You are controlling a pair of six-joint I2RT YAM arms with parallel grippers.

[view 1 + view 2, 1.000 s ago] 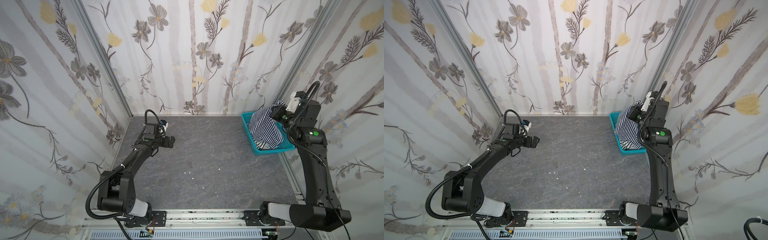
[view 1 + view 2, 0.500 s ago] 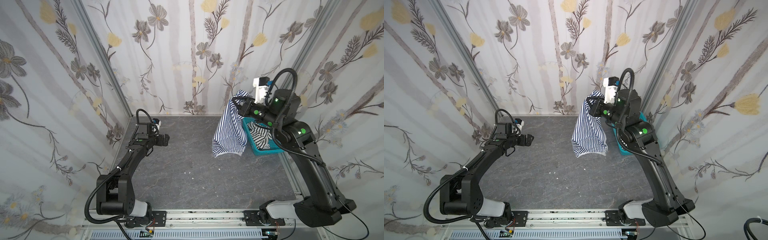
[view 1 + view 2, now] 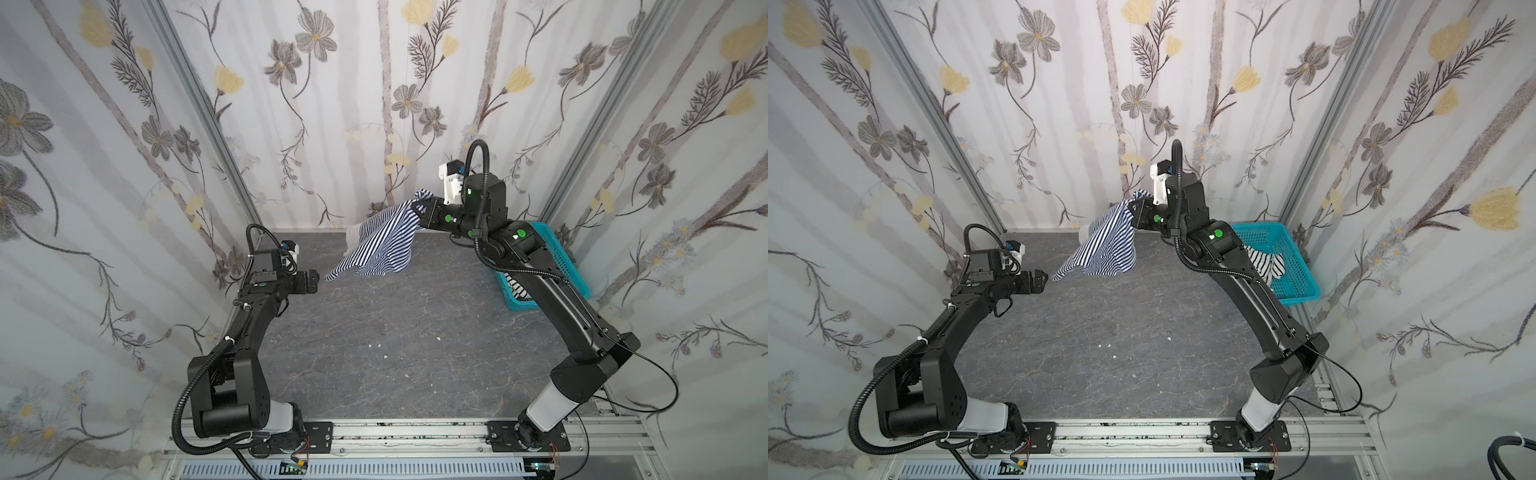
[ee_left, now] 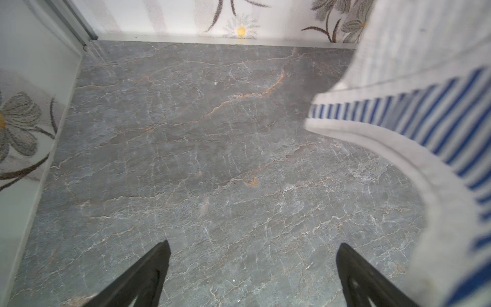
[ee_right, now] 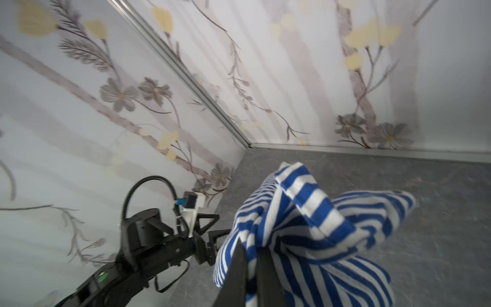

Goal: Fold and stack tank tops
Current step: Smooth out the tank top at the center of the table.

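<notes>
My right gripper (image 3: 417,207) (image 3: 1133,208) (image 5: 251,247) is shut on the navy-and-white striped tank top (image 3: 378,245) (image 3: 1104,249) (image 5: 305,226). The top hangs bunched in the air above the back middle of the table, its lower corner trailing toward my left gripper (image 3: 316,276) (image 3: 1044,276). In the left wrist view that gripper (image 4: 252,244) stands open over bare table, with the top's white-trimmed edge (image 4: 438,119) close beside it and not between the fingers. The other tank top (image 3: 1264,264), white with black stripes, lies in the basket, partly hidden by my right arm.
The turquoise basket (image 3: 569,266) (image 3: 1296,266) stands at the back right against the wall. Floral walls close in the grey marbled table (image 3: 395,374) on three sides. A few small white specks (image 3: 379,345) lie mid-table.
The right arm has lifted the navy-striped top out of the basket and swung it left over the table. The left gripper has drifted slightly left, still open.
</notes>
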